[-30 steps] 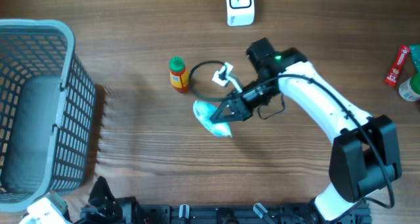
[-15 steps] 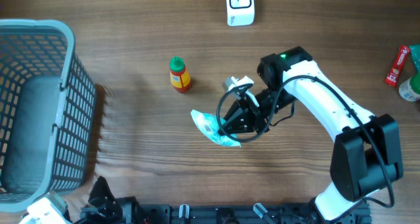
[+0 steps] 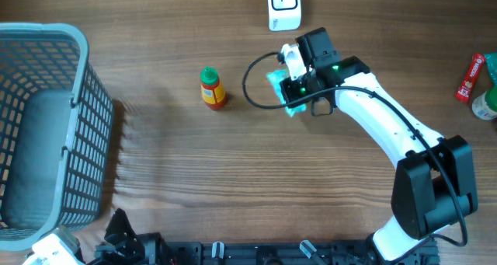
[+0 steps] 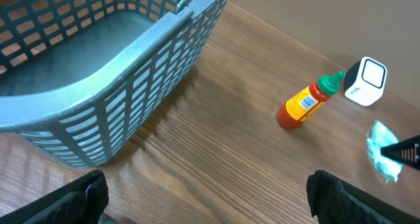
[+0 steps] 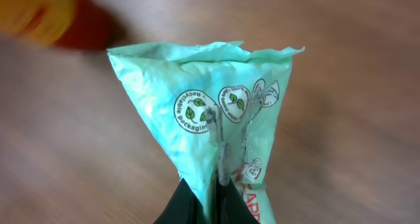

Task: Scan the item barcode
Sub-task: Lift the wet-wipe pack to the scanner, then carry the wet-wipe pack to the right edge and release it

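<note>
right arm reaches from its base at the near right corner across the table (image 3: pixel 194 164), with the forearm angled up and to the left. its wrist is bent so the right claw (image 3: pixel 289 90) sits just below the white scanner (image 3: pixel 284 7) at the far edge. a black cable loops out to the left of the wrist. this claw is clamped shut on the green packet (image 5: pixel 220 112), pinching its narrow end between the dark fingertips (image 5: pixel 190 201). whether the packet touches the wood cannot be told.

the packet is thin, pale green, crinkled plastic that fans out wide to a ragged edge. a seam runs up its middle, and round leaf logos sit on either side of it. the left claw (image 4: pixel 207 194) is held high at the near left with its fingers spread wide and nothing between them. an orange bottle (image 3: pixel 211 88) with a green cap stands left of the packet, apart from it.
</note>
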Controlling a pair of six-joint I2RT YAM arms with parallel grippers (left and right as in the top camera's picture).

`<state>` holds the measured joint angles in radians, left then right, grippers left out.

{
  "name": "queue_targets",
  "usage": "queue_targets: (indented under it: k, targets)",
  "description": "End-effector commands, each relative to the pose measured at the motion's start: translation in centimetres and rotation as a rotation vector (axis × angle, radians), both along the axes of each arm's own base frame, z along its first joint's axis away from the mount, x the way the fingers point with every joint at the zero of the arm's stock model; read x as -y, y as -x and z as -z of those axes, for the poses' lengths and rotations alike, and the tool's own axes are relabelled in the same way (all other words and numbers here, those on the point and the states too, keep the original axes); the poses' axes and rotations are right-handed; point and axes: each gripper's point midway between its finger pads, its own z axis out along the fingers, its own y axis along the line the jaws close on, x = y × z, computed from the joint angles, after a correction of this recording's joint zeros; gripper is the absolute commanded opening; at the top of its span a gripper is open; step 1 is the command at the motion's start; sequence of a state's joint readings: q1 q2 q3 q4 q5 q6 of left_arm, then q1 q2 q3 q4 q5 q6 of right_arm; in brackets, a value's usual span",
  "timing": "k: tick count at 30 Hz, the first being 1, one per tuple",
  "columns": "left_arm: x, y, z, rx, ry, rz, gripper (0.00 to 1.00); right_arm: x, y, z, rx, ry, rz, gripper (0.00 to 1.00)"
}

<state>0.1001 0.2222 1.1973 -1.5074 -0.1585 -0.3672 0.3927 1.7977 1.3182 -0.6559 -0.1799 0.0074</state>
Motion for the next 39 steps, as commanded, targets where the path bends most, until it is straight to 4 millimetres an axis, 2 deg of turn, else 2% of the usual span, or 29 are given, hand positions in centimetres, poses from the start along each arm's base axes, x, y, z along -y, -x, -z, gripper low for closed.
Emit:
queue_targets:
  k: [1, 4, 5, 7, 13, 17, 21, 23, 24, 28, 32, 33, 34, 35, 39]
  targets:
    - [0.0, 0.1, -0.1, 0.007, -0.014, 0.002, 1.0, 2.2, -3.4, -1.8, 0.105, 0.051, 0.151, 0.04]
    - [0.0, 0.1, -0.1, 0.007, -0.014, 0.002, 1.0, 3.6, -7.4, -3.1, 0.145, 0.044, 0.207, 0.04]
    - [0.0, 0.1, -0.1, 0.007, -0.014, 0.002, 1.0, 3.9, -9.5, -3.6, 0.168, 0.048, 0.22, 0.04]
    - [0.0, 0.1, -0.1, 0.007, -0.014, 0.002, 1.0, 3.6, -12.5, -3.8, 0.199, 0.076, 0.207, 0.04]
    - [0.0, 0.1, -0.1, 0.007, -0.014, 0.002, 1.0, 3.3, -19.9, -1.9, 0.274, 0.147, 0.258, 0.04]
    - [0.0, 0.1, -0.1, 0.007, -0.014, 0.002, 1.0, 2.8, -22.5, -0.6, 0.339, 0.128, 0.276, 0.04]
    - [0.0, 0.1, -0.1, 0.007, -0.014, 0.002, 1.0, 2.8, -23.1, -1.0, 0.356, 0.096, 0.33, 0.04]
    - [0.0, 0.1, -0.1, 0.007, -0.014, 0.002, 1.0, 4.2, -22.9, -0.8, 0.354, 0.147, 0.395, 0.04]
    - [0.0, 0.1, -0.1, 0.007, -0.014, 0.002, 1.0, 5.6, -22.9, -0.9, 0.363, 0.2, 0.438, 0.04]
    - [0.0, 0.1, -0.1, 0.007, -0.014, 0.002, 1.0, 13.4, -21.7, -1.3, 0.325, 0.365, 0.646, 0.04]
    - [0.0, 0.1, -0.1, 0.007, -0.014, 0.002, 1.0, 25.0, -19.3, -0.1, 0.191, 0.424, 0.871, 0.04]
    - [0.0, 0.1, -0.1, 0.007, -0.014, 0.002, 1.0, 27.1, -18.8, 0.1, 0.172, 0.431, 0.905, 0.04]
    - [0.0, 0.1, -0.1, 0.007, -0.014, 0.002, 1.0, 30.1, -18.1, 0.2, 0.149, 0.442, 0.953, 0.04]
    - [0.0, 0.1, -0.1, 0.007, -0.014, 0.002, 1.0, 33.8, -17.0, 0.4, 0.123, 0.456, 1.011, 0.04]
    - [0.0, 0.1, -0.1, 0.007, -0.014, 0.002, 1.0, 45.0, -12.6, 1.3, 0.049, 0.445, 1.193, 0.04]
